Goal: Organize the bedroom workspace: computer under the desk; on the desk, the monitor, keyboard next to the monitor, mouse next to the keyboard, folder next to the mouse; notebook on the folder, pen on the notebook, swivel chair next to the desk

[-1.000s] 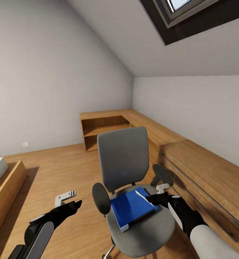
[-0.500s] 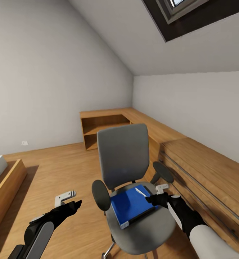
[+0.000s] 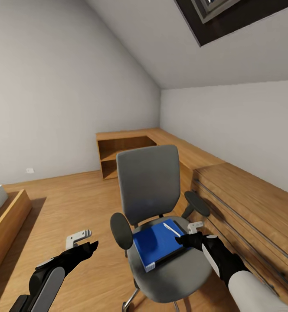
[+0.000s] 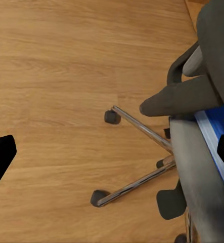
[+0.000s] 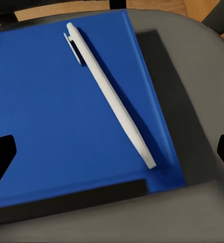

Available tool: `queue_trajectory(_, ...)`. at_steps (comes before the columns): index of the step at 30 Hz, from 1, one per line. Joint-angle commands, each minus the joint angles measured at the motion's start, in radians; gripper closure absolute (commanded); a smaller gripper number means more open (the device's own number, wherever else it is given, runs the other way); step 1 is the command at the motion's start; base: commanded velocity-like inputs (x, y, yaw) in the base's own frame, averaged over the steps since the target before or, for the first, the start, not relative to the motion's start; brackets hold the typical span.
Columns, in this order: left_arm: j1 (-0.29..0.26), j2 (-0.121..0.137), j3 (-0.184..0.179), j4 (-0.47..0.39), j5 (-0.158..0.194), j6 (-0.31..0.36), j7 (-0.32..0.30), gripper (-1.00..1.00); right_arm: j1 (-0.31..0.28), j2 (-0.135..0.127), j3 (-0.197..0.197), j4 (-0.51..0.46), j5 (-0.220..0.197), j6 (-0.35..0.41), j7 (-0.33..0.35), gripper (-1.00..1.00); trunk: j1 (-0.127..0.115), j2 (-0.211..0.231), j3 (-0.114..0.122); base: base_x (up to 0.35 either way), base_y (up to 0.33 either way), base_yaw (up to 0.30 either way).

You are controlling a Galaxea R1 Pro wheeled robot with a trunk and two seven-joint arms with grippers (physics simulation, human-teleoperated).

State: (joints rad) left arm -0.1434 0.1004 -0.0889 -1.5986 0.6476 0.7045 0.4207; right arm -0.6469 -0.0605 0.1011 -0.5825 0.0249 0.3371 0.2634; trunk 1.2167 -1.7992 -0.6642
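On the swivel chair (image 3: 161, 225) seat: folder (image 3: 155, 247), pen (image 3: 171, 229) atop. We hold our right gripper (image 3: 191, 236) open beside the pen, left gripper (image 3: 81, 242) open, idle. We judge nothing moved deskward yet.

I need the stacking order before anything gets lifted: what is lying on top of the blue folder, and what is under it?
The pen lies on the folder. Beneath the folder is just the seat of the swivel chair.

Matt grey cloth covers the swivel chair (image 3: 149, 182); chrome legs gleam; the folder (image 5: 56, 116) looks smooth; floor (image 4: 51, 61) is wood.
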Motion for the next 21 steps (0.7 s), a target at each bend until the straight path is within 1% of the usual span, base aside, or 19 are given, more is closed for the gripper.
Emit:
queue_trajectory(1, -0.001, 0.001, -0.002, -0.001, 0.01, 0.001, 0.01, -1.0, 0.0, -0.001, 0.003, -0.002, 0.003, 0.005, 0.002, -1.0, 0.004, -0.008, -0.004, 0.0, 0.0, 0.0)
queue_trajectory(3, -0.001, 0.001, -0.002, 0.0, 0.01, 0.001, 0.01, -1.0, 0.0, -0.001, 0.003, -0.002, 0.003, 0.004, 0.002, -1.0, 0.012, -0.022, -0.011, 0.0, 0.0, 0.0)
queue_trajectory(9, -0.001, 0.0, -0.001, 0.033, 0.013, 0.001, 0.011, -1.0, 0.0, -0.001, 0.002, -0.002, 0.003, 0.001, 0.001, -1.0, 0.012, -0.022, -0.011, 0.0, 0.0, 0.0)
queue_trajectory(15, -0.001, 0.002, 0.001, 0.049, 0.015, 0.001, 0.01, -1.0, 0.0, -0.001, 0.003, -0.001, 0.004, 0.0, 0.001, -1.0, 0.012, -0.022, -0.011, 0.004, 0.0, 0.0)
queue_trajectory(21, -0.001, 0.002, 0.002, 0.072, 0.015, 0.0, 0.008, -1.0, 0.0, -0.001, 0.003, 0.0, 0.004, 0.0, 0.0, -1.0, 0.012, -0.022, -0.011, 0.139, 0.0, 0.0)
